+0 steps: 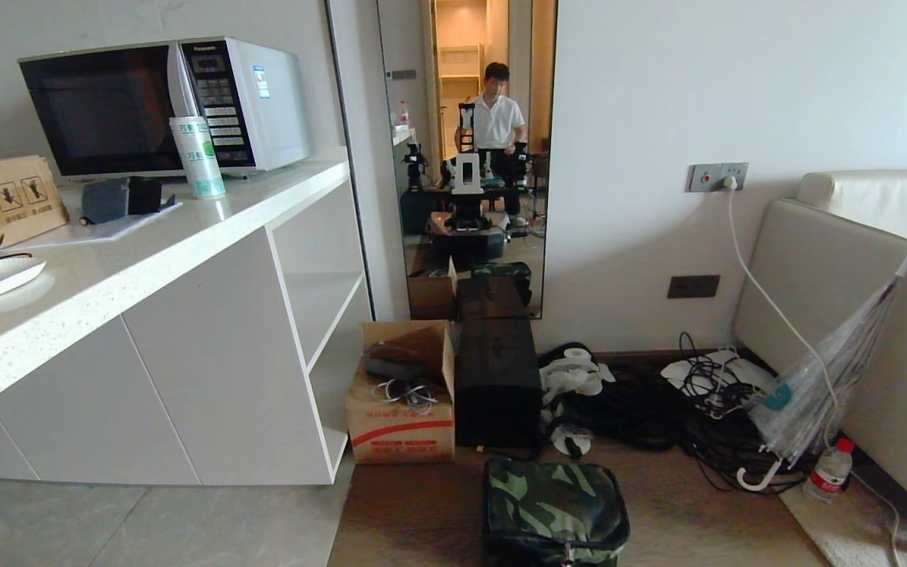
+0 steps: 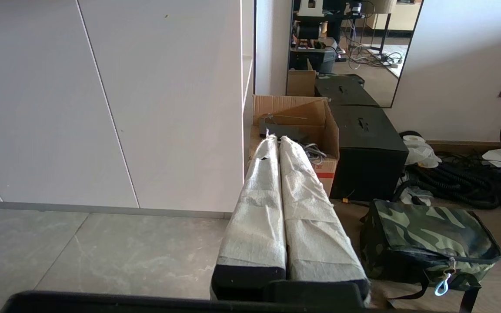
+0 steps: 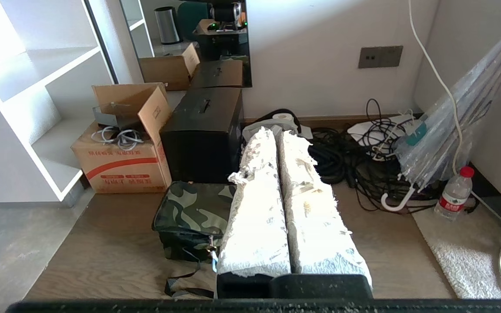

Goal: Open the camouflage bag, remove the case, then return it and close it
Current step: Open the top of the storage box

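My left gripper (image 2: 278,141) and right gripper (image 3: 272,134) are both pressed shut on nothing, their fingers wrapped in white, fraying cloth, held above the floor. The bag (image 1: 552,512) sits zipped on the brown floor just before me, soft camouflage fabric, boxy. Beyond it stand a tall black box (image 1: 497,386) and, to its left, an open carton (image 1: 402,405) holding cables. A mirror (image 1: 469,157) leans behind.

Both hands (image 2: 276,141) (image 3: 272,134) closed, empty
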Robot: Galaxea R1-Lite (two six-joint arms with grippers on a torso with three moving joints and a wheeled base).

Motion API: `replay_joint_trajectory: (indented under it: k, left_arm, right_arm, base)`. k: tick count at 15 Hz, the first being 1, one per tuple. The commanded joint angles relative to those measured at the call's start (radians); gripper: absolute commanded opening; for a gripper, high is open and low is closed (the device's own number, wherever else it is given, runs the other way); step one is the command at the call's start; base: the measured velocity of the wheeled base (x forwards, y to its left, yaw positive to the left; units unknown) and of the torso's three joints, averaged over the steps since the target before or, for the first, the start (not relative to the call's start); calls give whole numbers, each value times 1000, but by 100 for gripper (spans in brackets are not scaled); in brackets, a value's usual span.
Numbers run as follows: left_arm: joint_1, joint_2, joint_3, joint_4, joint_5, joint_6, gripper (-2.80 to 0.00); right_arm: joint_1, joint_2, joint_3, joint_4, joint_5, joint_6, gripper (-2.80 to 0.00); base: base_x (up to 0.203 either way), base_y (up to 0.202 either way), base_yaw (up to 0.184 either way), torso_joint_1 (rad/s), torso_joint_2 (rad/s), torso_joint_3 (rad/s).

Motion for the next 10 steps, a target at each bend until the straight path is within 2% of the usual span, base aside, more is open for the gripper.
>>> replay_joint_trajectory:
  k: [1,10]
  left_arm:
    - [0,0,0,0,0,0,-280]
    - [0,0,0,0,1,0,-280]
  right_arm:
    - [-1,1,2,0,0,0,-280]
    - [1,1,2,0,0,0,-280]
  base:
    - [0,0,0,0,0,0]
    - [0,0,0,0,0,0]
